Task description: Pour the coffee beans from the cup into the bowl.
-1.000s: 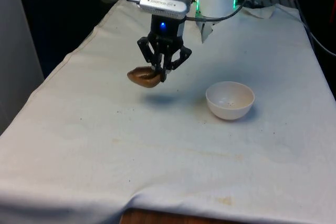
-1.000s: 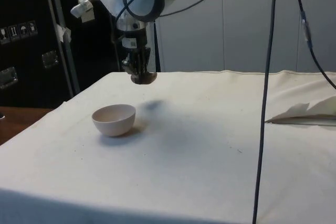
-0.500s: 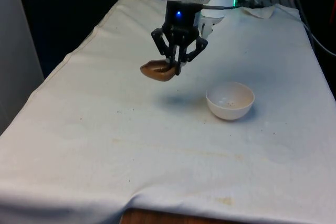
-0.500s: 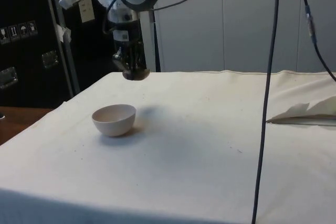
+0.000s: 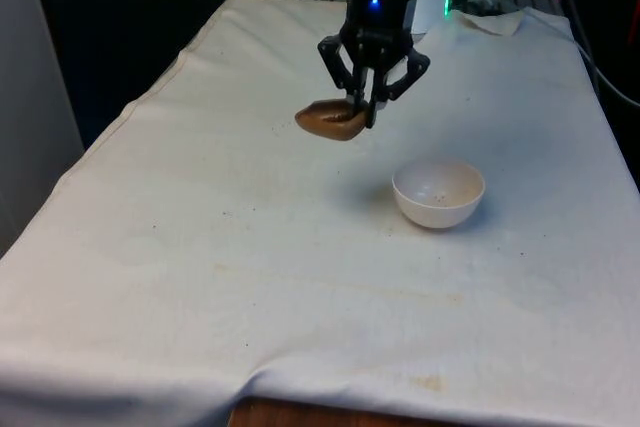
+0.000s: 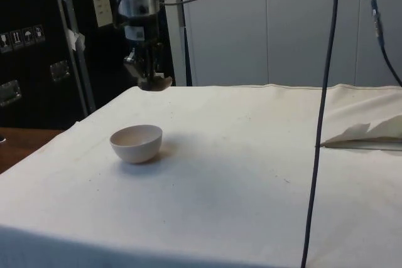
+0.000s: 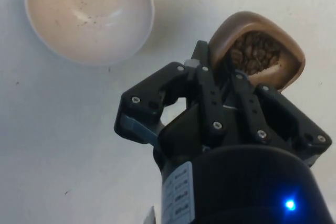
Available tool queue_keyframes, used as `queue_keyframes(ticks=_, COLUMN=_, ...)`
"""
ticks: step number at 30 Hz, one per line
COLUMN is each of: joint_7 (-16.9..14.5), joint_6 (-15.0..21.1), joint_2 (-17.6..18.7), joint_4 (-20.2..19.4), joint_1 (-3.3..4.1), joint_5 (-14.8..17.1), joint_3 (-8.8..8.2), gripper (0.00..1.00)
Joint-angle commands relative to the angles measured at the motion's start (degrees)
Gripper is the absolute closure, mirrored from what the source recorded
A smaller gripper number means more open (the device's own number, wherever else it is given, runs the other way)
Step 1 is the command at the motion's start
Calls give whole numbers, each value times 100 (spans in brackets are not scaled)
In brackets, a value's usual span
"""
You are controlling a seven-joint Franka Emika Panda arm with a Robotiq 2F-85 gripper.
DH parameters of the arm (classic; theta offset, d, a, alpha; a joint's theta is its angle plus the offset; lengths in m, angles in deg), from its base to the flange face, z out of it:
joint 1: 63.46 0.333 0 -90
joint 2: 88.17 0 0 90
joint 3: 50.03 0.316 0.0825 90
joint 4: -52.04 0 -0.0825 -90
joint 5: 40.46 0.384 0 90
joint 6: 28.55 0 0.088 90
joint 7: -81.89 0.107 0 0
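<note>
Landmark: the white round ceramic bowl (image 5: 438,191), which sat upright on the white tablecloth (image 5: 250,277).

Small brown wooden cup (image 5: 332,120) hung in the air to the front view's left of the bowl and farther from the camera, well above the cloth and not over the bowl's rim. Black two-finger gripper (image 5: 366,113) was closed on the cup's rim; one finger's tip was hidden inside the cup. Dark coffee beans (image 7: 254,52) lay in the cup, seen from the wrist camera.

Bowl interior (image 7: 86,11) held a few dark specks; hard to make out what they were.

In the side view the cup (image 6: 152,83) was mostly in plain sight below the fingers (image 6: 146,70), above and beyond the bowl (image 6: 136,142).
</note>
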Motion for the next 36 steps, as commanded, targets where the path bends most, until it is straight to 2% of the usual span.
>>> queue_keyframes(ticks=1, joint_7=80, joint_6=-63, joint_2=-29, joint_4=11, joint_1=46, joint_5=-57, joint_3=-23, gripper=97)
queue_keyframes(ticks=7, joint_7=258, joint_6=-201, joint_2=-120, joint_4=57, joint_1=57, joint_5=-80, joint_3=149, gripper=97)
queue_keyframes(ticks=8, joint_7=172, joint_6=-155, joint_2=-97, joint_4=52, joint_1=11, joint_5=-29, joint_3=172, gripper=97)
queue_keyframes(ticks=9, joint_7=286, joint_6=-223, joint_2=-132, joint_4=63, joint_1=63, joint_5=-86, joint_3=172, gripper=97)
queue_keyframes(ticks=17, joint_7=567, joint_6=-384, joint_2=-212, joint_4=143, joint_1=63, joint_5=-155, joint_3=430, gripper=97)
queue_keyframes(ticks=18, joint_7=527, joint_6=-338, joint_2=-201, joint_4=138, joint_1=23, joint_5=-115, joint_3=476, gripper=97)
queue_keyframes(ticks=19, joint_7=613, joint_6=-395, joint_2=-223, joint_4=155, joint_1=63, joint_5=-160, joint_3=476, gripper=97)
queue_keyframes(ticks=25, joint_7=779, joint_6=-464, joint_2=-246, joint_4=206, joint_1=74, joint_5=-172, joint_3=636, gripper=97)
queue_keyframes(ticks=26, joint_7=710, joint_6=-413, joint_2=-235, joint_4=201, joint_1=23, joint_5=-126, joint_3=670, gripper=97)
queue_keyframes(ticks=27, joint_7=802, joint_6=-476, joint_2=-246, joint_4=218, joint_1=69, joint_5=-172, joint_3=665, gripper=97)
queue_keyframes(ticks=33, joint_7=991, joint_6=-533, joint_2=-246, joint_4=281, joint_1=80, joint_5=-201, joint_3=848, gripper=97)
queue_keyframes(ticks=35, joint_7=1077, joint_6=-556, joint_2=-235, joint_4=315, joint_1=74, joint_5=-212, joint_3=934, gripper=97)
queue_keyframes(ticks=36, joint_7=1003, joint_6=-516, joint_2=-235, joint_4=292, joint_1=34, joint_5=-172, joint_3=945, gripper=97)
